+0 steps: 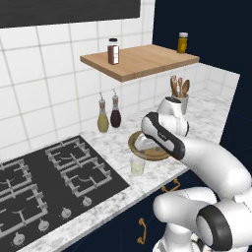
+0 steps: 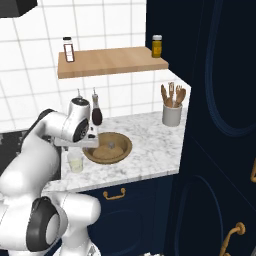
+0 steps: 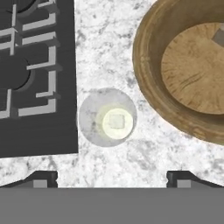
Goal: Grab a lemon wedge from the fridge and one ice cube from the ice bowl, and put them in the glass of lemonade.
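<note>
Two dark fingers (image 3: pixel 112 178) standing spread wide apart at the bottom of the hand view, gripping nothing, hovering over the marble worktop (image 3: pixel 144 155). Looking straight down on the glass of lemonade (image 3: pixel 107 117), resting upright on the worktop between the black stove (image 3: pixel 37 78) and the ice bowl (image 3: pixel 183 74), just beside the stove's edge and near the bowl's rim without touching either. Showing a small pale square shape inside the yellow liquid, too faint to identify. Sitting to the right of the glass in the hand view, the wide brown wooden bowl with one greyish cube-like piece (image 3: pixel 218 37) cut off at the picture's edge.

Seen from the left base view, bending low over the worktop with the hand above the bowl (image 1: pixel 147 147) and the glass (image 1: pixel 138 166) close to the front edge. Standing behind, two slim bottles (image 1: pixel 109 114) against the white tiles, a white crock of wooden spoons (image 1: pixel 180 96) further right. Resting on the wooden shelf (image 1: pixel 142 61) above, a dark jar (image 1: pixel 113 51) and an amber jar (image 1: pixel 182 42).

From the right base view, sitting just left of the bowl (image 2: pixel 107 148), the glass (image 2: pixel 75 161).
</note>
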